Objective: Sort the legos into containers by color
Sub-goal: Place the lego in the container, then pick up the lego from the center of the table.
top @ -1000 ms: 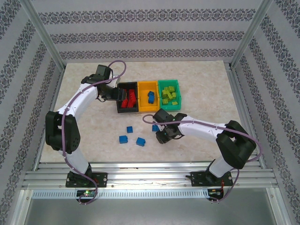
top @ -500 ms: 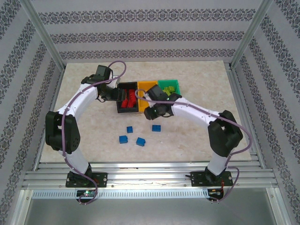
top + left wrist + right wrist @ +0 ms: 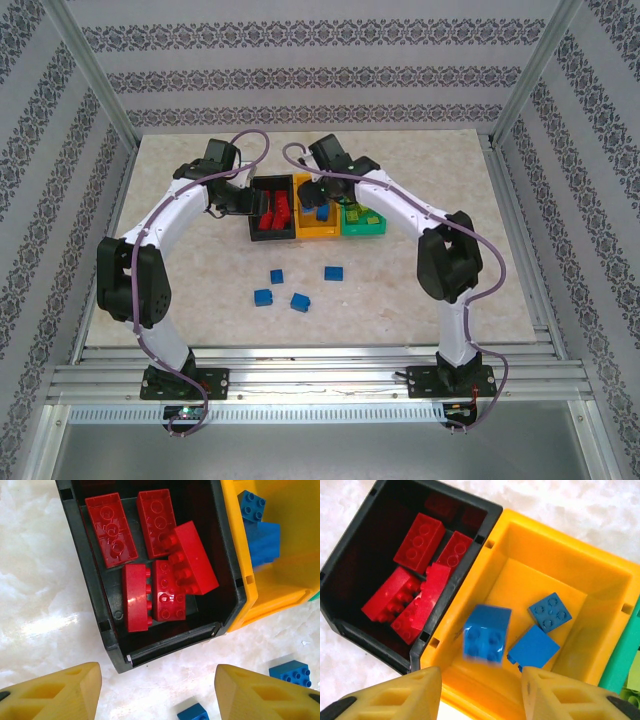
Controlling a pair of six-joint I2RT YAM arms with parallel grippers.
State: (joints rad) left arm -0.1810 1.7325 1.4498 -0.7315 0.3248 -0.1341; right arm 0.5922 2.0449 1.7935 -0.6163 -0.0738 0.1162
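Hovering over the orange-yellow open-topped plastic bin [image 3: 555, 555], the right gripper [image 3: 480, 692] has its 2 yellow fingers [image 3: 395, 695] spread wide, with nothing between them. Just below it, inside that bin, a blue studded plastic brick [image 3: 485, 636] looks blurred, so I cannot tell whether it rests on the bin floor. 2 more blue bricks [image 3: 550, 611] lie to its right in the same bin, touching each other at a corner.

At the left end of the row stands the black open-topped plastic bin [image 3: 91, 580], its right wall touching the orange-yellow one. It holds 5 red studded plastic bricks [image 3: 111, 527]: 2 lie flat side by side at the far end, and 3 are bunched together at the near end, one tilted across another. The left gripper [image 3: 157, 695] hangs over the near left part of this bin, jaws wide apart and empty.

At the right end is the green open-topped plastic bin [image 3: 372, 228], touching the orange-yellow bin, with lime green bricks [image 3: 358, 212] inside, partly hidden by the right arm.

On the pale marble-patterned tabletop [image 3: 420, 290], near of the bins, 4 loose blue bricks [image 3: 299, 301] lie apart from each other, 3 toward the left and 1 to the right.
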